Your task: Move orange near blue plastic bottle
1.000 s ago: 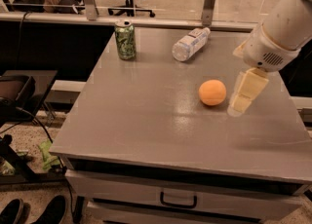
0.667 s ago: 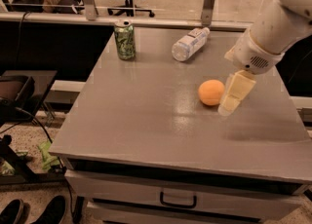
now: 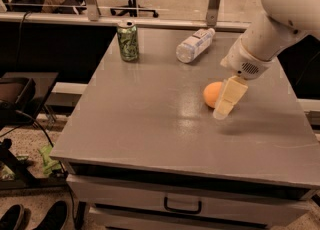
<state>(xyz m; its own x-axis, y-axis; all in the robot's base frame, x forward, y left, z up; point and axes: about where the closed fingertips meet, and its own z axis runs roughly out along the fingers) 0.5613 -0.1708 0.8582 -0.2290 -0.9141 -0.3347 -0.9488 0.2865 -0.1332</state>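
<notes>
The orange (image 3: 211, 94) sits on the grey table (image 3: 150, 124), right of centre. The blue plastic bottle (image 3: 195, 45) lies on its side near the table's far edge, cap pointing to the far right, well behind the orange. My gripper (image 3: 226, 105) hangs from the white arm (image 3: 280, 19) at the right. It is low above the table, right against the orange's right side, and covers part of it. Whether it touches the orange is unclear.
A green patterned drink can (image 3: 128, 41) stands upright at the far left of the table. A drawer with a handle (image 3: 182, 206) is under the table's front edge. Metal posts and a rail stand behind the table. Shoes (image 3: 30, 219) are on the floor at lower left.
The arm and gripper have moved left, from beside the orange to overlapping its right side. The orange, bottle and can have stayed in place.
</notes>
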